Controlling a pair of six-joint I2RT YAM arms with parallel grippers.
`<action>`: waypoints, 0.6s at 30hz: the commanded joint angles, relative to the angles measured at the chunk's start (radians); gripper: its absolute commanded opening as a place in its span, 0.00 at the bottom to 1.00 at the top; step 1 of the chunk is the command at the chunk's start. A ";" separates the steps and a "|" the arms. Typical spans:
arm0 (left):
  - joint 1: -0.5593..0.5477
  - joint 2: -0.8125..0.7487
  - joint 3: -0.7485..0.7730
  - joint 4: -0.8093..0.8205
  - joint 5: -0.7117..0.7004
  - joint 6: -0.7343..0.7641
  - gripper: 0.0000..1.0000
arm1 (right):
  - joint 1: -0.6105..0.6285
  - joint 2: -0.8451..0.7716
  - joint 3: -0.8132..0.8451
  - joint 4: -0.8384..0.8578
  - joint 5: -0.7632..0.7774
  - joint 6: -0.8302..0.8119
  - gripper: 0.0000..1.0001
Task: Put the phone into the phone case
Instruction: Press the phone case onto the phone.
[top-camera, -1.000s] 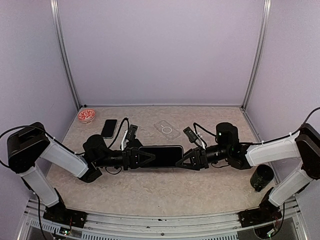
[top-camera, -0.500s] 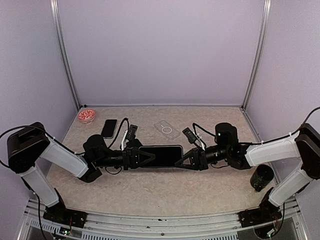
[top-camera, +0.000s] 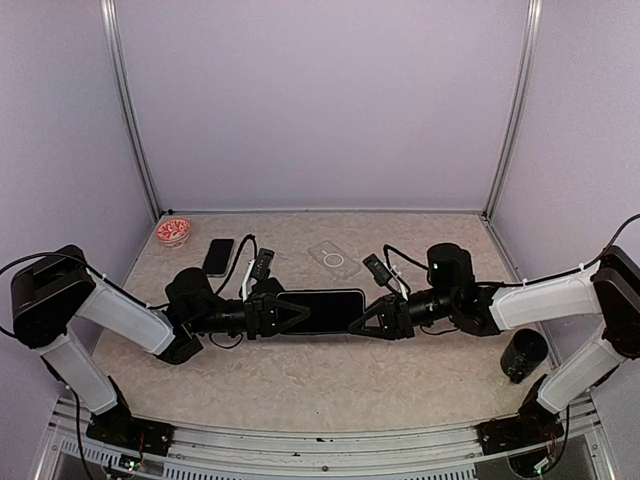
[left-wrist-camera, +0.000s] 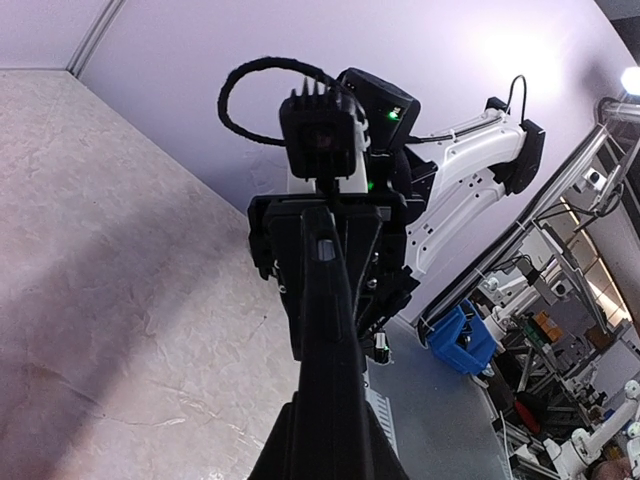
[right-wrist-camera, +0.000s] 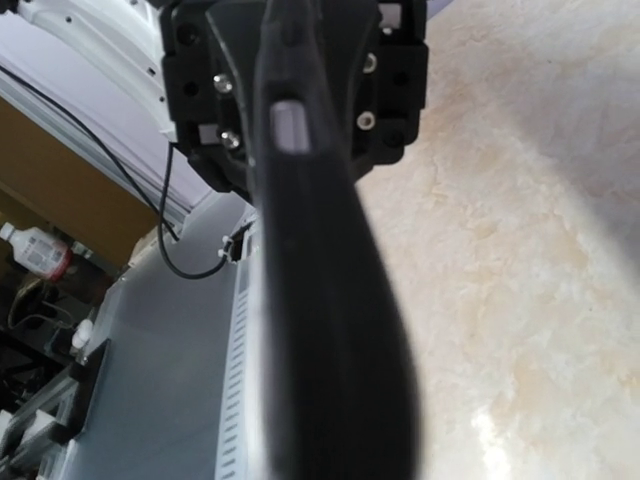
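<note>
The two claws are facing each other across the table with one load between them. The left gripper (top-camera: 292, 316) is pinching the left end of the black phone (top-camera: 322, 310), its fingers pressed onto the slab. The right gripper (top-camera: 368, 318) is opening at the opposite end. Both wrist views show the phone edge-on, running straight out from between that arm's own fingers toward the other claw. The phone is hanging well above the tabletop, its long axis lying along the line from claw to claw and its broad face turned upward.

The clear phone case (top-camera: 335, 259) is lying flat on the table beyond the held phone, on the far side of both claws and apart from them. It sits roughly between the two fingertips, perhaps a shade toward the right claw, so neither arm is clearly nearer. Its long axis is slanting diagonally, not matching the phone's side-to-side line.

As I judge it, the coming move is asking for a carry away from the bases plus a twist to line the phone up over the case.
</note>
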 joint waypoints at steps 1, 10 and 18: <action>-0.005 -0.038 0.013 0.047 -0.003 0.024 0.00 | 0.008 -0.015 0.031 -0.083 0.079 -0.045 0.29; -0.003 -0.067 0.033 -0.090 -0.010 0.068 0.00 | 0.010 -0.100 0.065 -0.315 0.223 -0.215 0.60; -0.003 -0.081 0.086 -0.267 0.054 0.145 0.00 | 0.010 -0.131 0.123 -0.481 0.240 -0.315 0.61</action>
